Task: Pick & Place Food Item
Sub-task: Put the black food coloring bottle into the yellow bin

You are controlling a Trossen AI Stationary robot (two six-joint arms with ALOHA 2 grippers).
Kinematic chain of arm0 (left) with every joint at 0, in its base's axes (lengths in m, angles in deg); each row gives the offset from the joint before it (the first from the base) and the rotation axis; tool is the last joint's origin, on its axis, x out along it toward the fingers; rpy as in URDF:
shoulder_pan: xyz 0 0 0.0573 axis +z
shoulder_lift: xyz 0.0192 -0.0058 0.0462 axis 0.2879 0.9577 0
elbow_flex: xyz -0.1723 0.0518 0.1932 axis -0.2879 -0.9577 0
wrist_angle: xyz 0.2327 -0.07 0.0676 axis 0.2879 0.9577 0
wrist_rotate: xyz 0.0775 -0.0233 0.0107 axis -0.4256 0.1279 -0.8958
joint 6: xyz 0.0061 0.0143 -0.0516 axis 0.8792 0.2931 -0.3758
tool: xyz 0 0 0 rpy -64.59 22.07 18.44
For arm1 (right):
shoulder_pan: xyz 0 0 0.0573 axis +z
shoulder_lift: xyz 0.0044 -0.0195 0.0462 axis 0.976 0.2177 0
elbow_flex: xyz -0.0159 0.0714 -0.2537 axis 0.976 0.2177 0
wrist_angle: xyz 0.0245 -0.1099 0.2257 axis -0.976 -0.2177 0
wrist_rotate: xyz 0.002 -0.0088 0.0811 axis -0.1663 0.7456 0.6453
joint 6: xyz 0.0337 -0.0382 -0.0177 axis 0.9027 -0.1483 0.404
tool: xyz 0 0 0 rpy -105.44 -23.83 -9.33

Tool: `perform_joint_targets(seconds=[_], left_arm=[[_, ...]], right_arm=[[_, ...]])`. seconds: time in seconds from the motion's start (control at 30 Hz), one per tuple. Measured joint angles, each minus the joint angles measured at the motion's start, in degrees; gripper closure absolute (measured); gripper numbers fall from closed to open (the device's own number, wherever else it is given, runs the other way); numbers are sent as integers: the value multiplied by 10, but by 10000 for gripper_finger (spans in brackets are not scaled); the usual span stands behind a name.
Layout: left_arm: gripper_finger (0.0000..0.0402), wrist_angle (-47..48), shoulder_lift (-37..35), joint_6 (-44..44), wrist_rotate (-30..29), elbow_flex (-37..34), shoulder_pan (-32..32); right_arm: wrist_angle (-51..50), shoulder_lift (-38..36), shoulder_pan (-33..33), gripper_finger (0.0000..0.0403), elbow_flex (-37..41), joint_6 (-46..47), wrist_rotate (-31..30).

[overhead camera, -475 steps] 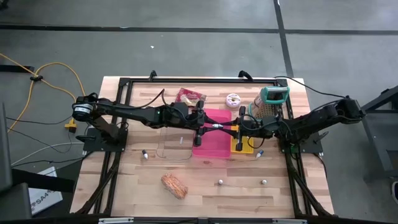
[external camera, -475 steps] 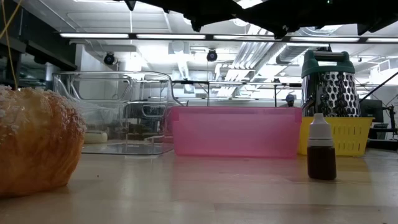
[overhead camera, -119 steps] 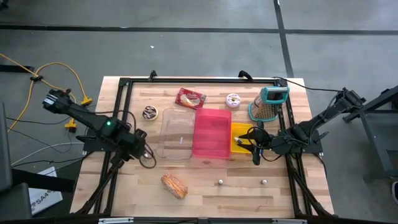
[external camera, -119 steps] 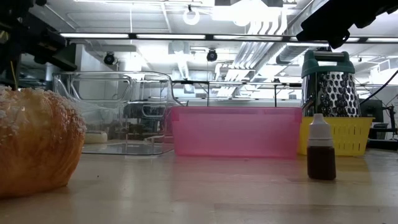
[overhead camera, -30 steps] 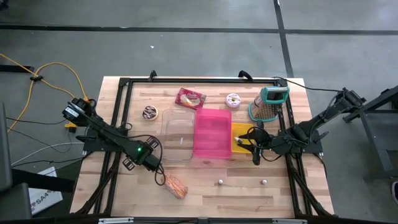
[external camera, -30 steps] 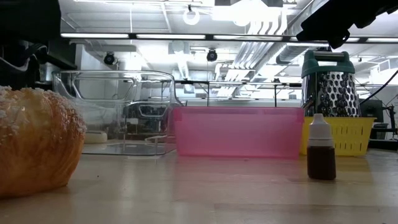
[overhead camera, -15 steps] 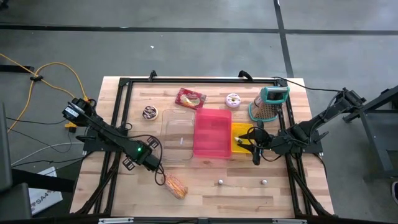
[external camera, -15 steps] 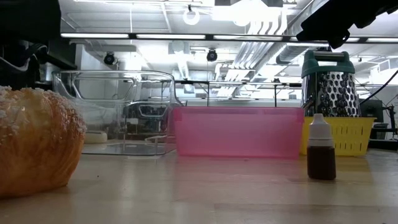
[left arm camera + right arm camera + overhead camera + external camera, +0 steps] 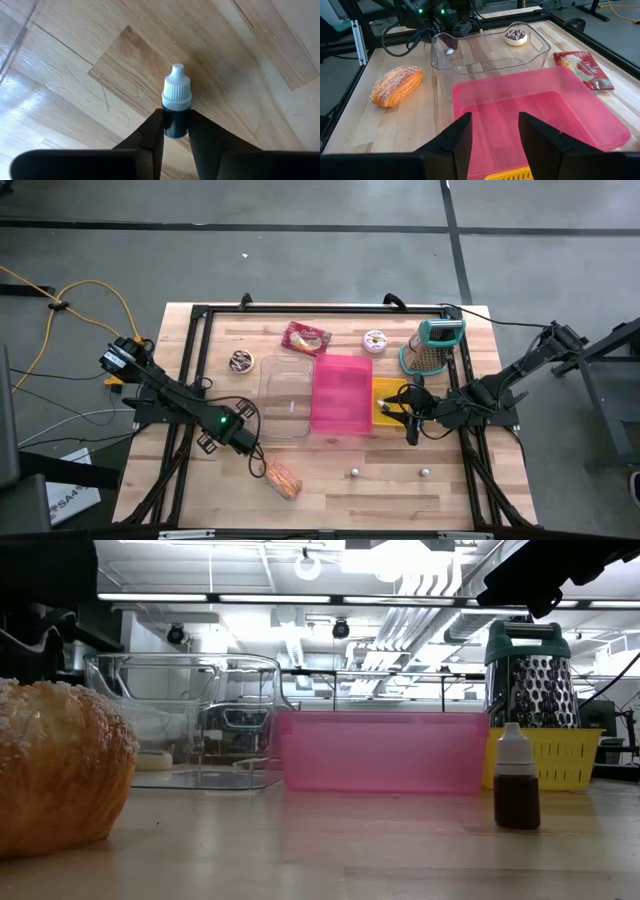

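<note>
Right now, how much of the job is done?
Done: nothing looks placed yet. The pastry lies on the table, and the pink bin is empty. In hand: the left pincer grips a small bottle, which is not food. The right pincer waits open by the bin. Left: probably grabbing the pastry and putting it somewhere.

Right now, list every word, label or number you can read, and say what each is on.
"SA4": on the white box on the floor left of the table; the rest of the line is too small to read.
Red packet: printed, but too blurred to read.
Nothing else is legible.
</note>
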Motion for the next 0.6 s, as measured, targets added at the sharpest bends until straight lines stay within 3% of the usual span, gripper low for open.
perform_joint_targets(seconds=[0.6], left_arm=[[324, -8, 0, -11, 4, -3, 0]], right_arm=[[0, 0, 0, 254, 0, 0, 0]])
